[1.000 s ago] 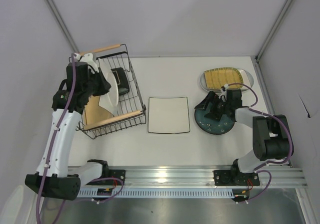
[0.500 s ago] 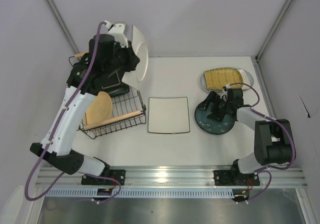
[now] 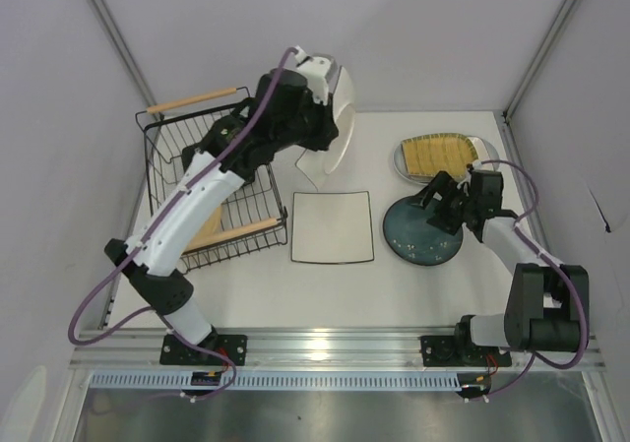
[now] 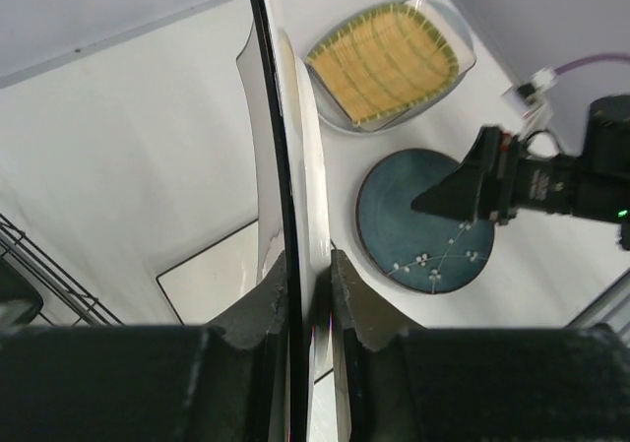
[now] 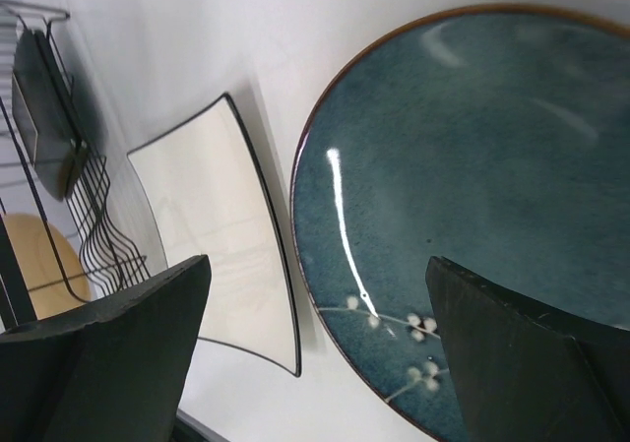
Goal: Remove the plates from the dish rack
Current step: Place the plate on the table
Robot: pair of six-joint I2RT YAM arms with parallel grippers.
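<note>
the left gripper point(image 4: 310, 265) pinches the white plate point(image 4: 295, 117) by its rim, holding it on edge in the air over the back middle of the table point(image 3: 394, 294), just right of the rack point(image 3: 157, 142). the bite on that glossy rim is narrow, so a quick wrist turn could let the plate swivel or slip out. it would then drop onto the square plate point(image 3: 332, 226) lying flat at the centre. setting it down edge-first could chip it. the right gripper point(image 3: 436, 209), fingers spread, hovers over the teal plate point(image 3: 418, 235) near the right edge, and a wide swing could meet it. the white plate is square, smooth and shiny, with a shallow rim. a tan plate point(image 5: 39, 255) waits in the rack.
</note>
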